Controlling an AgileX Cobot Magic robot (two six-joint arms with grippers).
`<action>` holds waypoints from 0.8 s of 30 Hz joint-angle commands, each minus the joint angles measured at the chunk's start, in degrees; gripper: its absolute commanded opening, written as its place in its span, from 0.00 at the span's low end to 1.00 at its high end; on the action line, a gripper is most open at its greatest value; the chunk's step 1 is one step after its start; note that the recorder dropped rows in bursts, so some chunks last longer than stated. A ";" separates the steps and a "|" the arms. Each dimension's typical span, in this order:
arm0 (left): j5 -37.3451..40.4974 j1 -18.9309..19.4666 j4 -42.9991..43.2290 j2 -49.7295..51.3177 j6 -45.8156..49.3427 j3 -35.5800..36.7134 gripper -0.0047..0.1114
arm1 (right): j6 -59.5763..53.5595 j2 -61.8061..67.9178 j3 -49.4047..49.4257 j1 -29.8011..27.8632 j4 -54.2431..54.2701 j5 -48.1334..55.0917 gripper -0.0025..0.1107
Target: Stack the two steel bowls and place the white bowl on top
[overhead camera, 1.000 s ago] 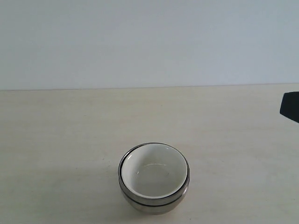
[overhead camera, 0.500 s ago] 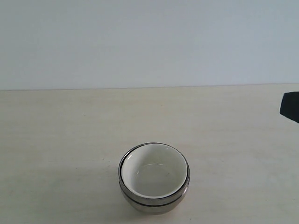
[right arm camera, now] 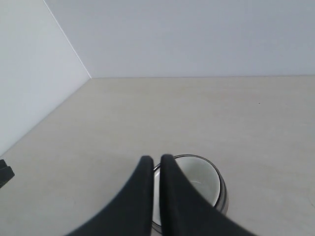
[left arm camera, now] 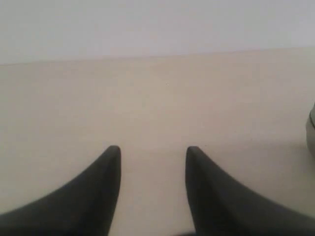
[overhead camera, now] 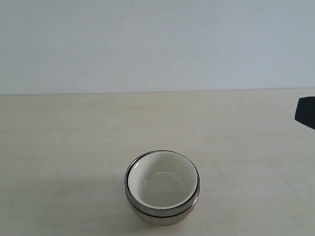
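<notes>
The two steel bowls sit nested on the pale table near its front middle, and the white bowl rests inside the upper one. In the right wrist view the white bowl and the steel rim lie below and beyond my right gripper, which is shut with nothing between its fingers and is well clear of the stack. My left gripper is open over bare table, holding nothing. A sliver of a steel bowl shows at that view's edge.
A black part of an arm pokes in at the exterior view's right edge. A white wall runs behind the table. In the right wrist view a side wall meets it at a corner, and a small black part shows at the edge.
</notes>
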 commanded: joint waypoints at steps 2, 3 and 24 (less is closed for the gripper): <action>0.15 2.77 0.35 -0.07 -0.68 0.19 0.39 | -0.28 -0.33 0.30 0.00 -0.10 -0.13 0.02; 0.15 3.36 0.35 -0.07 -0.68 0.19 0.39 | -0.28 -0.33 0.30 0.00 -0.10 -0.13 0.02; 0.15 4.22 0.35 -0.07 -0.68 0.19 0.39 | -0.29 -0.33 0.30 0.00 -0.10 -0.13 0.02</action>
